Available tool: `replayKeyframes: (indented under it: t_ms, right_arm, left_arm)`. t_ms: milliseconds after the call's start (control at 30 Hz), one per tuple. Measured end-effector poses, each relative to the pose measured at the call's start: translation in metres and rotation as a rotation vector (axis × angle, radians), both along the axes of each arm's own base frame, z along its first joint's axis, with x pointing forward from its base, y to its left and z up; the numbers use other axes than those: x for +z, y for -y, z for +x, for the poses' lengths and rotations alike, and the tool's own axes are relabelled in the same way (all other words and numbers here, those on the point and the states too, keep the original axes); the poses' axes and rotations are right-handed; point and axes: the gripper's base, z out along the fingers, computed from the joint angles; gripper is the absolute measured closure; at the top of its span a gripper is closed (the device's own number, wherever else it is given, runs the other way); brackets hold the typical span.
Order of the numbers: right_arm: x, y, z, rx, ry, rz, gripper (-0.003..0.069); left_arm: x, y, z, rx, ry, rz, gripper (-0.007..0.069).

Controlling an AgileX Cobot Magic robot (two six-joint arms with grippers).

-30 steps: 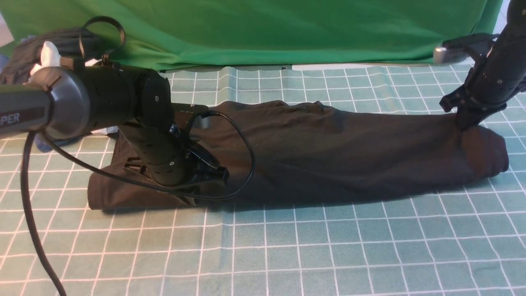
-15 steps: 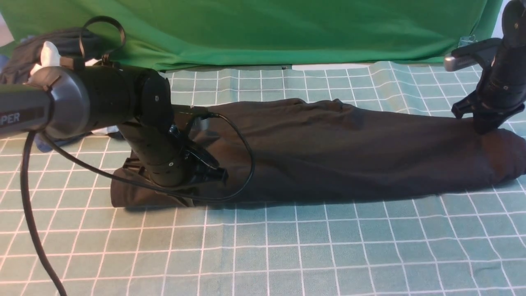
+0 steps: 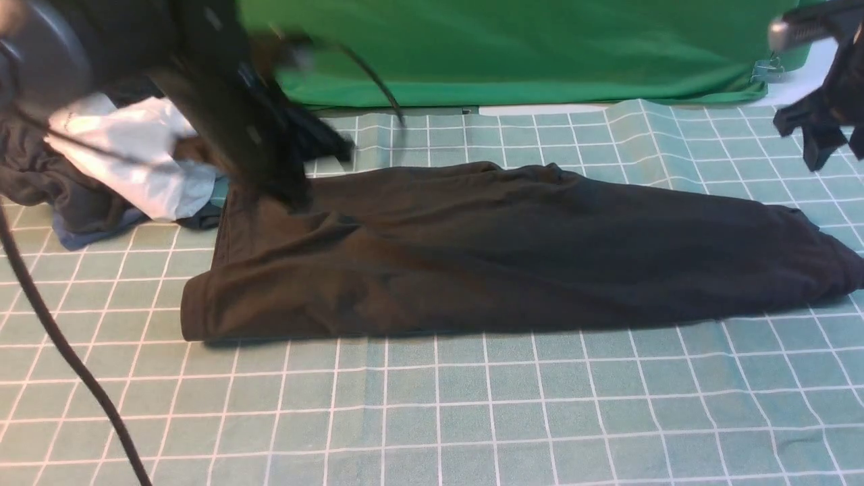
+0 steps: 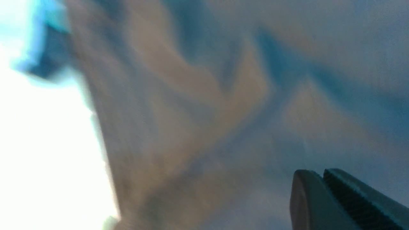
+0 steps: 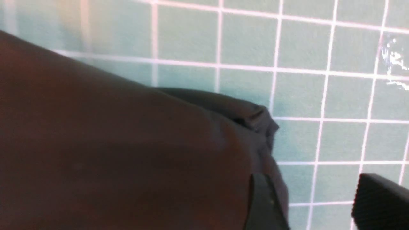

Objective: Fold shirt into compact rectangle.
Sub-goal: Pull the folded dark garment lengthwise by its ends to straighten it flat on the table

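Note:
The shirt [image 3: 513, 256] lies as a long dark brown band across the checked cloth, running left to right; its end also shows in the right wrist view [image 5: 127, 143]. My left gripper [image 3: 291, 192] is blurred, raised over the shirt's far left corner. In its wrist view its fingers [image 4: 321, 173] are pressed together with nothing seen between them, over blurred cloth. My right gripper [image 3: 820, 138] hangs above and behind the shirt's right end, clear of it. Its jaws [image 5: 314, 196] stand apart with only checked cloth between them.
A white garment [image 3: 128, 162] and dark clothes [image 3: 40, 185] are piled at the back left. The green backdrop [image 3: 506, 47] hangs along the far edge. A black cable [image 3: 61, 344] crosses the left front. The tablecloth [image 3: 472, 412] is ridged at the back right.
My left arm has swung up and back off the shirt's left part. My right gripper has let go of the shirt's right end, opened and risen; that end now lies flat.

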Motion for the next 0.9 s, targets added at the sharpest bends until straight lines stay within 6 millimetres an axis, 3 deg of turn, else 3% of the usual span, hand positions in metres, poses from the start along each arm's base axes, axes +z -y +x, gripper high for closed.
replayKeyframes:
  t_ms: [167,333,533,633,733,900]
  right_arm:
    - [0.015,-0.012,-0.006,0.018,0.033,0.045,0.0309]
    - [0.016,-0.019,-0.007,0.036,0.03,0.056,0.0312]
    - [0.016,-0.021,-0.007,0.038,0.026,0.061,0.0312]
    - [0.016,-0.021,-0.007,0.038,0.026,0.061,0.0312]
    - [0.016,-0.021,-0.007,0.038,0.026,0.061,0.0312]
    - [0.016,-0.021,-0.007,0.039,0.033,0.061,0.0312]
  left_arm:
    - [0.007,-0.043,0.025,0.122,0.042,-0.003,0.0615]
    - [-0.032,-0.064,0.045,0.157,-0.031,0.044,0.0584]
    - [-0.071,-0.066,0.062,0.134,-0.048,0.082,0.0437]
    - [-0.089,-0.066,0.074,0.129,0.001,0.079,0.0274]
    - [-0.101,-0.066,0.08,0.126,0.014,0.078,0.019]
    - [-0.119,-0.064,0.085,0.124,0.011,0.067,0.0127]
